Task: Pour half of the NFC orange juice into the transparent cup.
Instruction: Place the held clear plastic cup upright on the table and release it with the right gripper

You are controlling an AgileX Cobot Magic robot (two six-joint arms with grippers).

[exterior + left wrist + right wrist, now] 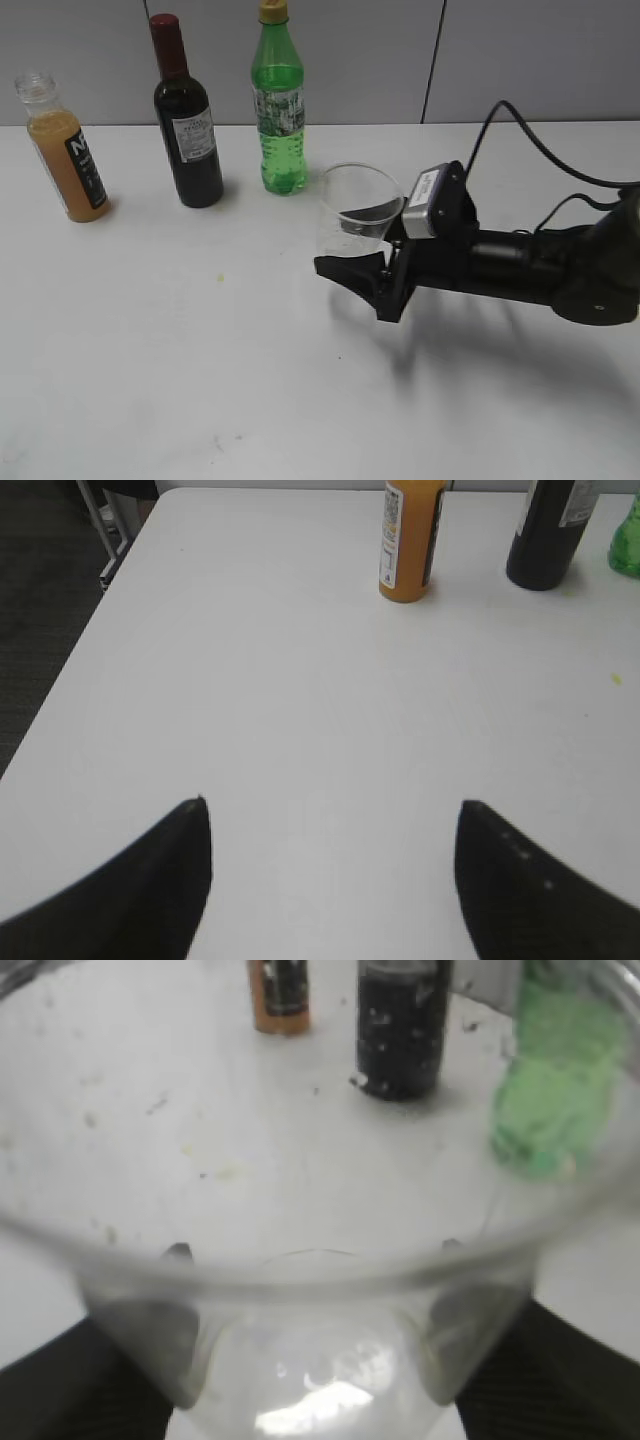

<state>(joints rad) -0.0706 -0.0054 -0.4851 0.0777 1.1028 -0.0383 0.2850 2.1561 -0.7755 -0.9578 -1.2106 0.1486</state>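
**Cup in the right claw, juice bottle not yet picked up**

The right claw [365,262] is wrapped around the clear cup [355,210]: in the right wrist view a finger stands on each side of the cup's lower wall, pressed against it, so it looks grasped rather than merely framed. The cup is held upright and empty just above the white table [200,380].

Taking the cup as the landmark, the orange juice bottle [68,150] is well to its left, at the far end of the row, capless and leaning a little. A wine bottle [186,120] stands between, and a green bottle [279,110] is just behind and left of the cup.

The left claw [335,880] hangs released over bare table, holding nothing, with the juice bottle ahead of it.

The step in hand seems to be moving the cup. Next, the left claw likely needs to reach the juice bottle, clamp its body and carry it to the cup.
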